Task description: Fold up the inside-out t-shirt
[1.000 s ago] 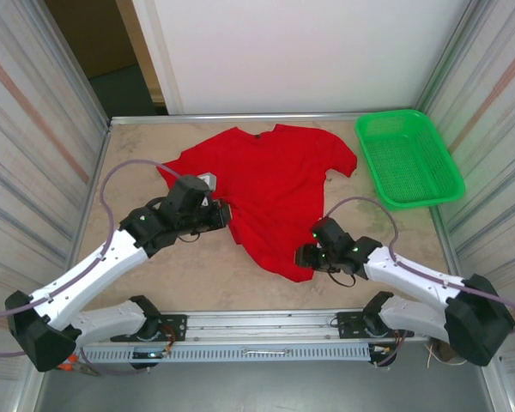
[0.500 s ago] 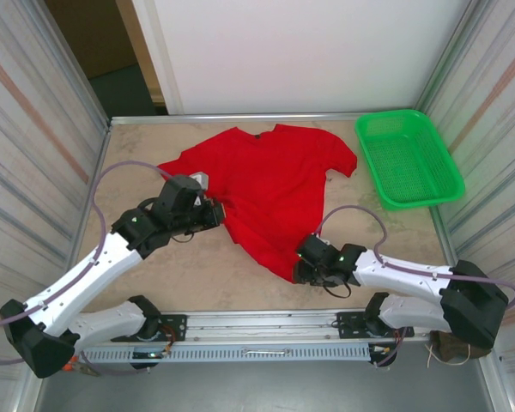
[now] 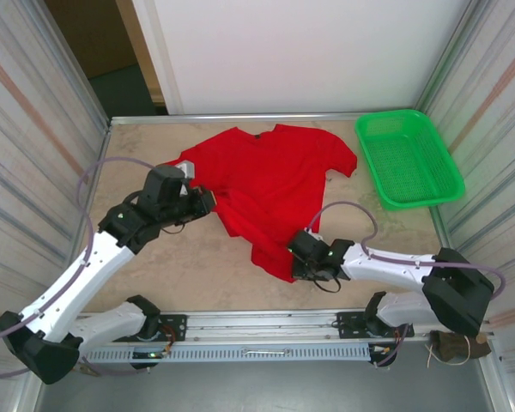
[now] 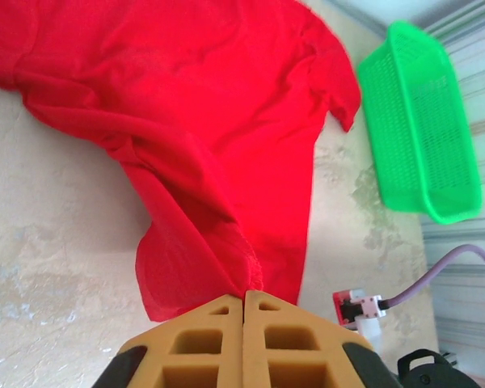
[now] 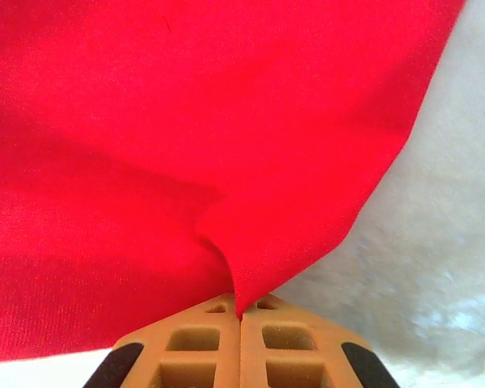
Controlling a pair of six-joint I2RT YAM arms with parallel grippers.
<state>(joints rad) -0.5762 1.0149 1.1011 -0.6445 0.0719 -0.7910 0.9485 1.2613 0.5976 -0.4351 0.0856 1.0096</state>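
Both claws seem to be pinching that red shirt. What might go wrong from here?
The left gripper and right gripper each pinch only a thin pleat of the t-shirt, so the cloth might slip free when pulled. It lies bunched and wrinkled near the left gripper, so a fold could turn out crooked.

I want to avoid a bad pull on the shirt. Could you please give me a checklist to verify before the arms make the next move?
1. Grip of the left gripper on the t-shirt: ok, the cloth is pinched between its tips.
2. Grip of the right gripper on the t-shirt: ok, a fold runs into its tips.
3. T-shirt apart from the green basket: ok.
4. Cloth lying flat: not ok, a ridge bunches toward the left gripper.
5. One layer or two in each grip: cannot tell.
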